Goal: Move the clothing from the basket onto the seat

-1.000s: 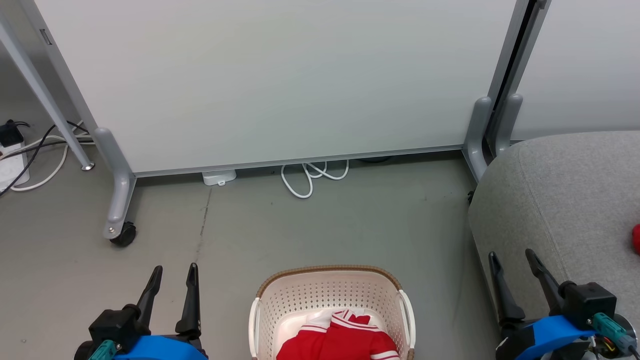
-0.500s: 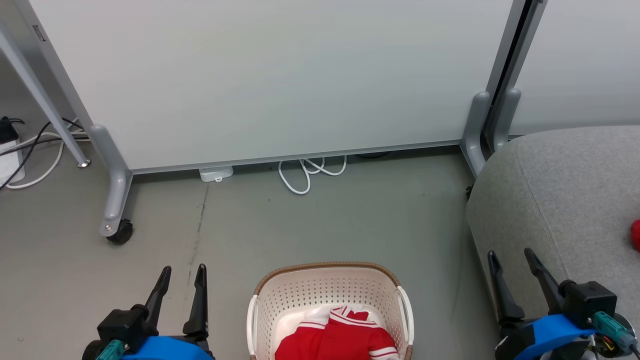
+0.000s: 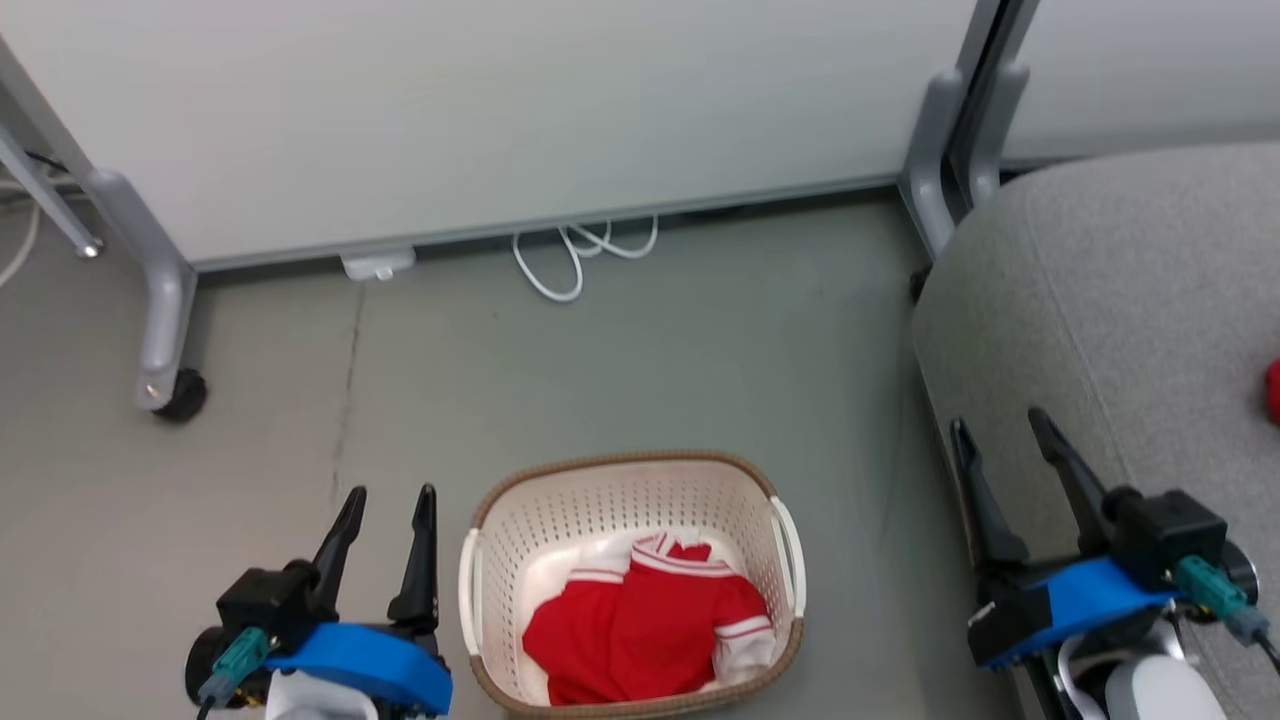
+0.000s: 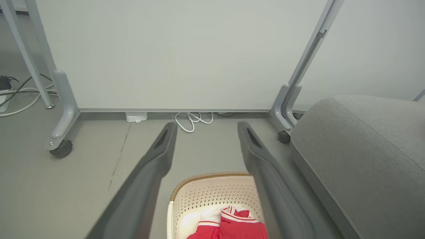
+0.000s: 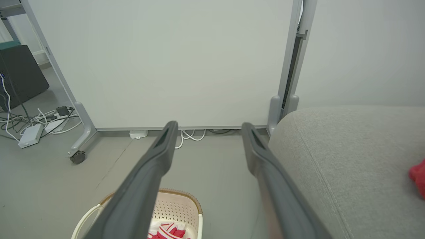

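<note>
The cream basket (image 3: 620,490) with its brown rim stands on the floor at bottom centre, holding red clothing (image 3: 640,630) with white stripes and trim. My left gripper (image 3: 392,500) hovers open just left of the basket, nothing between its fingers. At the lower right my right gripper (image 3: 1000,425) stands open at the edge of the grey seat (image 3: 1130,290). A scrap of red clothing (image 3: 1273,392) lies on the seat at the right edge. In the left wrist view the basket (image 4: 212,196) and clothing (image 4: 232,227) sit below my left gripper (image 4: 206,127). The right wrist view shows my right gripper (image 5: 207,127), the basket (image 5: 172,207) and seat (image 5: 358,156).
A white partition panel (image 3: 480,110) on grey wheeled legs (image 3: 160,330) stands behind the basket, with a white cable (image 3: 575,250) coiled under it. More cables and a power strip (image 5: 33,132) lie at the far left. Grey floor (image 3: 650,350) separates basket and panel.
The head camera has tilted down, so the basket and its clothing show more fully. My left gripper has edged right, closer to the basket. Both grippers stay open.
</note>
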Robot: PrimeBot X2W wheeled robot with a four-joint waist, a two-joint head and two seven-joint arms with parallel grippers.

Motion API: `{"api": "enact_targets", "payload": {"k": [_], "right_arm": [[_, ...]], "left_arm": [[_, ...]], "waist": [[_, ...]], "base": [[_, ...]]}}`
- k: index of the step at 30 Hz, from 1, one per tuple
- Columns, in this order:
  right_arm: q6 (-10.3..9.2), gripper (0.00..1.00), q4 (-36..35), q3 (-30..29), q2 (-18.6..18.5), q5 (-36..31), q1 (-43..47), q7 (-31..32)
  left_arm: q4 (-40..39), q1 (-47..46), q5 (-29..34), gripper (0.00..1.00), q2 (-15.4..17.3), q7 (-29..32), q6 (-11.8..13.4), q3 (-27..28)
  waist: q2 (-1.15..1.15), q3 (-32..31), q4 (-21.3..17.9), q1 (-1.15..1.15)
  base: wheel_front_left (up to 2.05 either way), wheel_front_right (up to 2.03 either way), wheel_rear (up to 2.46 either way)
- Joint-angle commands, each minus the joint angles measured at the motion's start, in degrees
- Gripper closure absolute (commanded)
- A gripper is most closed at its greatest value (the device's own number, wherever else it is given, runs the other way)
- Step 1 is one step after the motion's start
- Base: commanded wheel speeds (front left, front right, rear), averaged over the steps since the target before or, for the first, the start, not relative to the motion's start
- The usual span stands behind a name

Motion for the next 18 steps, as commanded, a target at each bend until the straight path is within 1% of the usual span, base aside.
{"api": "enact_targets", "payload": {"k": [1,13,18], "right_arm": [[0.01,0.00,-1.11,0.70,-0.02,-0.70,-2.35,0.12],[0.01,0.00,-6.68,2.87,-0.02,-3.25,-11.72,0.52],[0.01,0.00,-8.99,3.32,-0.01,-3.36,-13.71,0.01]], "left_arm": [[0.81,-2.58,-0.33,0.00,0.02,-0.27,-0.07,-0.91],[8.77,-17.01,-2.30,0.00,-0.24,-0.27,-0.07,-8.18],[13.38,-22.16,-2.92,0.00,0.57,-0.27,-0.06,-10.90]], "waist": [[0.00,5.95,-2.54,-0.01],[0.00,24.07,-6.66,-0.01],[0.00,30.07,-8.39,-0.01]], "base": [[0.00,0.00,0.00],[0.00,0.00,0.00],[0.00,0.00,0.00]]}}
